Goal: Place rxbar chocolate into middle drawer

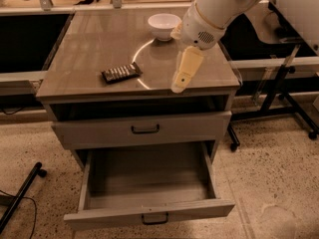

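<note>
Table [94, 49]: grey-brown top with a glossy sheen and a pale curved glare mark [141, 59] near its middle, standing on a speckled stone floor [269, 158]. On the top, the white bowl [164, 26] sits at the far edge; the rxbar chocolate [121, 72] lies flat, left of centre, slightly askew, well apart from the bowl. Below the top is a dark open slot, then a closed upper drawer front [99, 132] with a dark bar handle. Under it the middle drawer [149, 183] is pulled fully out, its inside bare. To the right is a black wheeled stand [279, 96]; at lower left, a dark leg [20, 193] with a cable.

Cut off: the drawer's front edge nearly meets the bottom border, and the far benches are too dim to read.

Arm [219, 9]: white, entering from the upper right, wrist angled down and leftward. Pincer [179, 85]: pale yellow, over the table's front right part, right of the bar and not touching it; it is open.
</note>
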Action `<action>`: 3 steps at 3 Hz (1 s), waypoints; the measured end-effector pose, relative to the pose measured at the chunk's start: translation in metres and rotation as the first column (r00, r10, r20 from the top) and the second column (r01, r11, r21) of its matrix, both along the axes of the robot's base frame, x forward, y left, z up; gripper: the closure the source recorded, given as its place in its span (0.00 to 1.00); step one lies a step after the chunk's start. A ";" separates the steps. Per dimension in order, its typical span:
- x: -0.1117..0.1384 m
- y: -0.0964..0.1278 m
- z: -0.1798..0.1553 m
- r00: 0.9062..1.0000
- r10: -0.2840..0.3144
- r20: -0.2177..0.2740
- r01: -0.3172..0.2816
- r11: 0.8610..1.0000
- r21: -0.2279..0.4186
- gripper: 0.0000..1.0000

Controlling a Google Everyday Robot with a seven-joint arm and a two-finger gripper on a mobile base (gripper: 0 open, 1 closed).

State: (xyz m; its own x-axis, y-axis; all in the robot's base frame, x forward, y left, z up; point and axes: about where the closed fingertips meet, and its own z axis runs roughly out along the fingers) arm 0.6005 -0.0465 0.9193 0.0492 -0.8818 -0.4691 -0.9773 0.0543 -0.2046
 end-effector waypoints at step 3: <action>0.036 0.045 -0.004 0.987 0.146 0.060 -0.148 0.988 0.034 0.00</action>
State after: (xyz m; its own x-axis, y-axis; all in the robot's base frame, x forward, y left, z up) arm 0.6367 -0.0013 0.9151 0.2048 -0.8442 -0.4953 -0.9620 -0.0801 -0.2612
